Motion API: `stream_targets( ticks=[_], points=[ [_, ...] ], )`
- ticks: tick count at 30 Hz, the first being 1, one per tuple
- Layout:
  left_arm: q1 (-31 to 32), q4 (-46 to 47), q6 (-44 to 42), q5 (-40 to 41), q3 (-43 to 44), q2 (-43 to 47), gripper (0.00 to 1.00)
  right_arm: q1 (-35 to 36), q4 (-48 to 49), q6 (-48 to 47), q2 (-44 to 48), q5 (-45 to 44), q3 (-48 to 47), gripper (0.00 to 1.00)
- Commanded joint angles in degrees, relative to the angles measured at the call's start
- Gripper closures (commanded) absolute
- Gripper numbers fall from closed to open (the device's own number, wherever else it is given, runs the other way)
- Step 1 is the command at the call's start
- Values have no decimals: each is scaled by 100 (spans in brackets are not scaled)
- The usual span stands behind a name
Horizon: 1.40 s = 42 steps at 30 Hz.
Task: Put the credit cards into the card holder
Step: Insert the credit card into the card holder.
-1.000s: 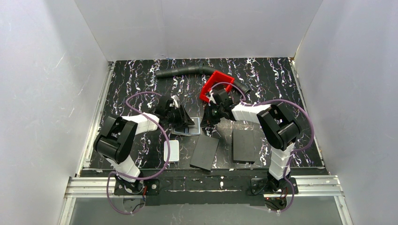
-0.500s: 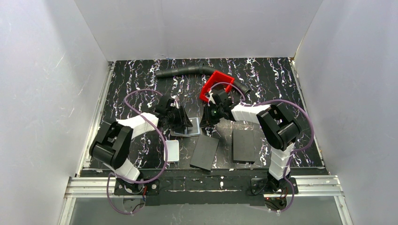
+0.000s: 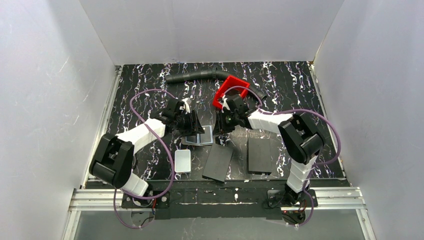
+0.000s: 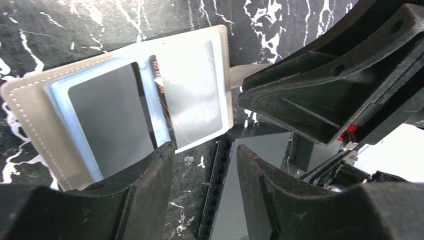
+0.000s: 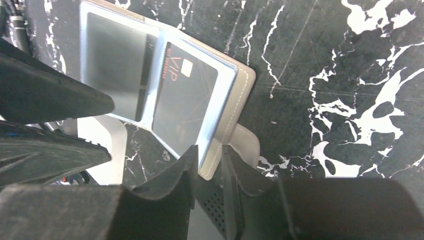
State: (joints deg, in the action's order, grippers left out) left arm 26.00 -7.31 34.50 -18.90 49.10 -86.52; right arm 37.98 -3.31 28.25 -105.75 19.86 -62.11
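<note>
One card holder (image 5: 150,85), right pincer (image 5: 209,157) opening at edge

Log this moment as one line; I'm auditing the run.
left fingers: open, at card holder | right fingers: opening at holder edge | holder: lying open | VIP card: in pocket

- The left arm (image 3: 142,132) reaches forward and inward, wrist tilted down.
- The left pincer (image 4: 204,150) has its fingers spread apart.
- The right arm (image 3: 267,120) stretches inward, opposite it.
- The right pincer (image 5: 209,150) is nearly closed but opening, beside the card holder's edge.
</note>
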Motion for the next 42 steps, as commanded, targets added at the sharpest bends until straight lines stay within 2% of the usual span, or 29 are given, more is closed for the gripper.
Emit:
stream_targets(
  ticks=[1,5,10,16,25,42],
  points=[
    [5,148,36,-448,-93,185,53,-26,233,136,294,159,-118,65],
    [-7,353,184,-622,-142,-40,53,-150,850,557,144,609,-119,57],
    [-22,690,344,-625,-316,-270,53,-181,1204,890,-178,903,-289,58],
    [-42,933,374,-602,-456,-411,53,-254,1289,928,-468,913,-355,65],
    [-51,1044,407,-527,-720,-472,54,-256,771,511,-543,592,-513,62],
    [-50,1166,501,-530,-853,-692,54,-256,1070,720,-583,755,-469,62]
  ],
)
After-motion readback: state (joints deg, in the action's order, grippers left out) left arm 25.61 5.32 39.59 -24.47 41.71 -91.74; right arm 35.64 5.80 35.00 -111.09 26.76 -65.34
